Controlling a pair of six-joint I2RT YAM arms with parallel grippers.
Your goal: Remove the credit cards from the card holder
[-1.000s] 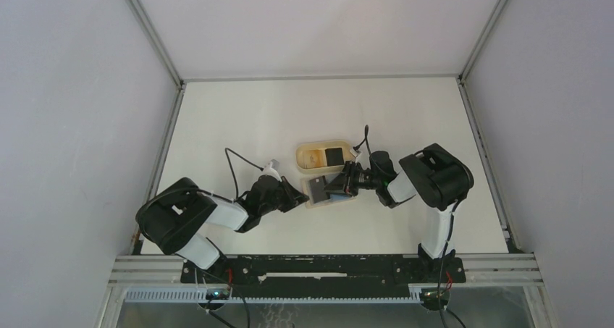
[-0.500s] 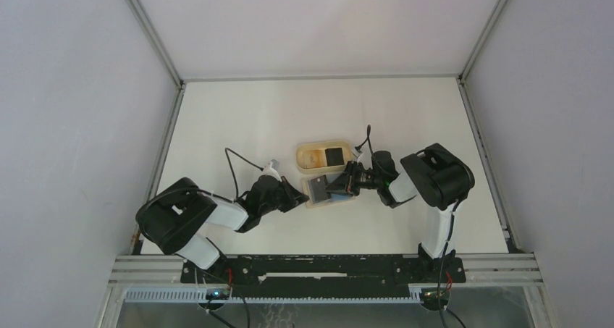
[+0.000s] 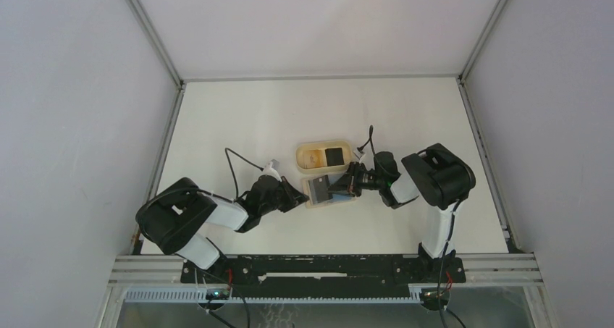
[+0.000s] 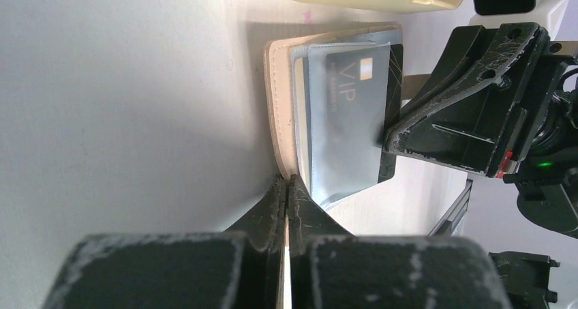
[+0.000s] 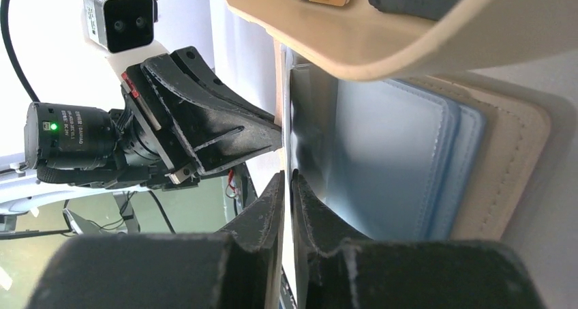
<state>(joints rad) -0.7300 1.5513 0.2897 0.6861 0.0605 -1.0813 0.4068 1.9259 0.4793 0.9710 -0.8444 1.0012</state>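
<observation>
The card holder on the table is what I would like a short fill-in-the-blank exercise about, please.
1. The card holder, pinched at its edge by the left gripper, lies ____ on the table.
2. The right gripper is shut on a dark card printed with the word ____.
3. The tray holds a second card, coloured ____.

Missing words: open; VIP; black.

Lab test booth; aluminium frame [image 3: 150,35], plain grey walls [image 3: 65,89].
</observation>
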